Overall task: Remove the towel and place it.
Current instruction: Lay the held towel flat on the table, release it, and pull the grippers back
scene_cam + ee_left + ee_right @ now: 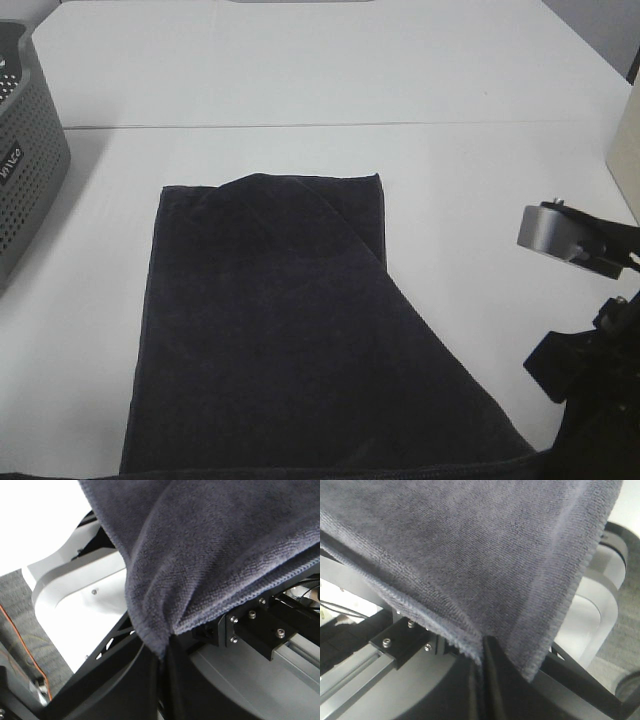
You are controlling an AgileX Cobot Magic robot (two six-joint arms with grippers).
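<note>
Now left claw (162, 654) & right claw (483, 644) each pinch a towel (270, 320) corner; rest lies on desk (300, 80) ahead. Prob. just let go.

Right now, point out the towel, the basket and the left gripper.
towel (260, 330), high view, flat middle.
basket (30, 170), high view, perforated side wall.
left gripper (163, 661), left wrist view, between its shut tips.

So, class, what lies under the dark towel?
Only the white table shows around the towel; whatever lies beneath the cloth itself is covered and cannot be seen.
</note>
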